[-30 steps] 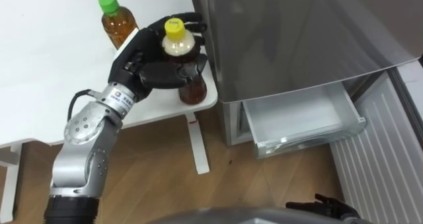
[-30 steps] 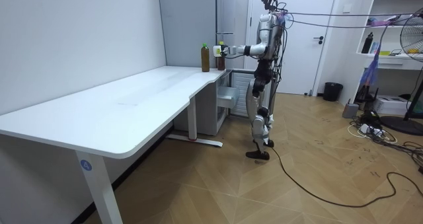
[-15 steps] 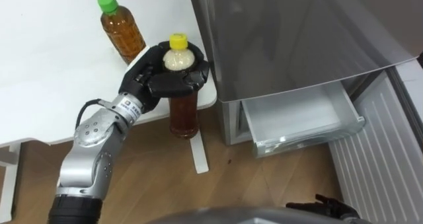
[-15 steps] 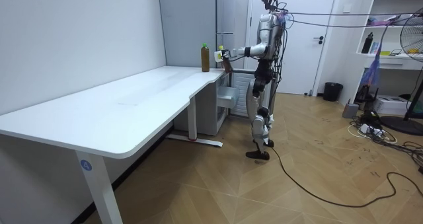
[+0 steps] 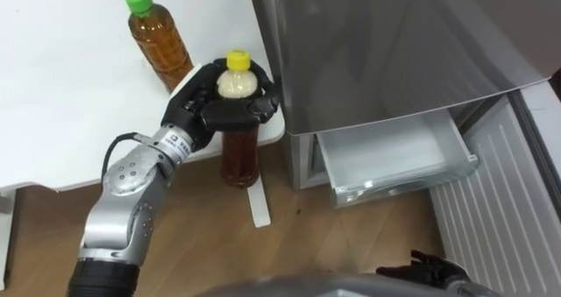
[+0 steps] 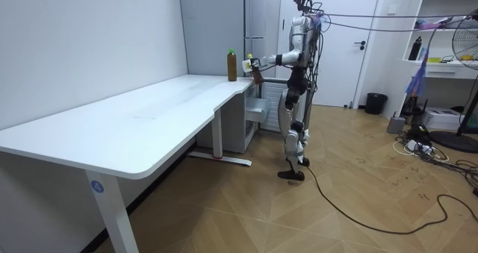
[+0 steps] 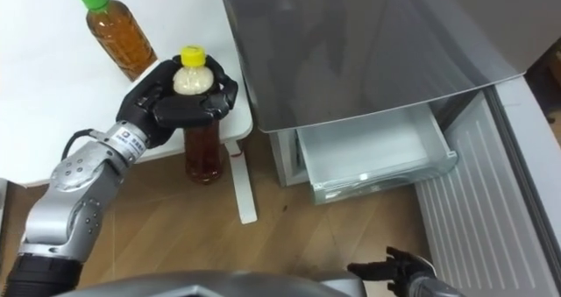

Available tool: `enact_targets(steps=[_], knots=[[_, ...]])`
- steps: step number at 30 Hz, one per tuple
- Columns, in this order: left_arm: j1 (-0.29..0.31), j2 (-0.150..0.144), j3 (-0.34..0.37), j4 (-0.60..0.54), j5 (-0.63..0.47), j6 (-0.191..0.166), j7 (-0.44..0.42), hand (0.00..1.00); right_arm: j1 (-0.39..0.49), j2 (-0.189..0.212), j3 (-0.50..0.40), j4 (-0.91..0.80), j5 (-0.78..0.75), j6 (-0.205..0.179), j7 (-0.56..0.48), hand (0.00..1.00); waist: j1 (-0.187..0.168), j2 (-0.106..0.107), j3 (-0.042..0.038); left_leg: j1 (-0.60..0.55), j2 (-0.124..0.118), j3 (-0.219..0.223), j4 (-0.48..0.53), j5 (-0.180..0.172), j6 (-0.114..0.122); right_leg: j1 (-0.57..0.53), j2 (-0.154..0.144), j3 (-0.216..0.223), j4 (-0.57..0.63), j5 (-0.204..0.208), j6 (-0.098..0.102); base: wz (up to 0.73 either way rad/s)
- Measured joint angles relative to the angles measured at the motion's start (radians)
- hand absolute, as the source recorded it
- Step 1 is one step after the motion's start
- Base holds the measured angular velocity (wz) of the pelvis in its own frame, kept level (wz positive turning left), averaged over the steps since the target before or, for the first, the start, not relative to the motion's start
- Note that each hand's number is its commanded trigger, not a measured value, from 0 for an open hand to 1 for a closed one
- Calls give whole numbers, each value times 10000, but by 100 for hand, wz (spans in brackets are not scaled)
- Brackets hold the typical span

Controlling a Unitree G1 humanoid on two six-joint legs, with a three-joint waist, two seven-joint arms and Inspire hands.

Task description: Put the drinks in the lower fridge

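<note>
Nearest me: right robot hand (image 5: pixel 428 269) low at the view's bottom edge, fingers loose, holding nothing. Floor (image 5: pixel 289 249) below.

Next: left robot hand (image 5: pixel 203 111) clamped round the neck/shoulder of the yellow-cap bottle (image 5: pixel 238 152), fingers wrapped just under the cap. Bottle upright, off the tabletop (image 5: pixel 61 87), hanging over the floor just past the tabletop's corner, close to the fridge (image 5: pixel 394 43) front corner.

Right of that: lower fridge drawer (image 5: pixel 412 179) pulled out, well apart from the bottle.

Farther: green-cap bottle (image 5: pixel 159 41) upright on the tabletop, just behind the left robot hand.

Room view: robot stands at the tabletop's far end, beside the fridge.
</note>
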Motion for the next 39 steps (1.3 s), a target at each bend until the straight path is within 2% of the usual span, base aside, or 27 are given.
enact_targets(steps=[5, 7, 11, 17, 21, 23, 27, 31, 35, 39], knots=[[1, -378, -61, -130, -95, -213, 116, 100, -241, 26, 302, -144, -677, -22, -3, 0, 242, -34, -24, -233, 20, -99, 147, -1, -1, -188, -25, -244, 138, 13, -11, 4], [1, -386, -129, -212, -97, -278, 99, 100, -240, 49, 324, -259, -770, -20, -2, 0, 298, -38, -29, -363, 8, -261, 220, -1, -1, -235, -24, -340, 145, 23, -11, 22], [4, -390, -251, -220, -102, -282, 99, 100, -240, 122, 614, -420, -839, -8, 18, 0, 727, -16, -58, -414, 11, -283, 329, -1, -1, -223, -20, -397, 117, 22, -12, 4], [150, -400, -422, -218, -119, -301, 84, 100, -292, 429, 1093, -1124, -1173, -58, 484, 0, 1130, -13, -77, -368, 6, -284, 324, 2, -1, -164, -25, -428, 126, 20, -11, 1], [552, -355, -407, -218, -117, -393, 99, 100, -280, 577, 1258, -1481, -1179, -88, 835, 0, 1164, -62, -64, -349, 1, -294, 318, 2, -2, -119, -34, -462, 112, 20, -11, 1], [740, -330, -410, -218, -118, -396, 172, 100, -268, 572, 1558, -1772, -1168, -87, 1084, 0, 1262, -134, -23, -350, 6, -298, 321, 2, -2, -124, -34, -462, 112, 20, -11, 0], [793, -284, -475, -189, -117, -438, 320, 100, -253, 532, 2017, -2620, -1211, -33, 1725, 0, 1307, -244, -4, -401, -5, -319, 341, 1, -2, -148, -71, -493, 110, 14, -6, 2], [912, -71, -805, -115, -115, -522, 323, 100, -161, 543, 2185, -4120, -1436, 39, 2480, 0, 1304, -245, -2, -511, -22, -428, 392, 1, 0, -154, -86, -613, 114, 7, 7, 8], [1224, -84, -845, 62, -115, -521, 289, 100, -55, 568, 2259, -5255, -1425, 46, 3104, 0, 1300, -239, 3, -529, -42, -503, 450, 0, 0, -142, -82, -620, 137, 7, 7, 6], [1317, -65, -895, 78, -115, -521, 262, 100, -57, 560, 2477, -5588, -1375, 82, 3757, 0, 1320, -228, 10, -584, -5, -615, 454, 0, -1, -108, -97, -703, 152, 6, 6, 7]])
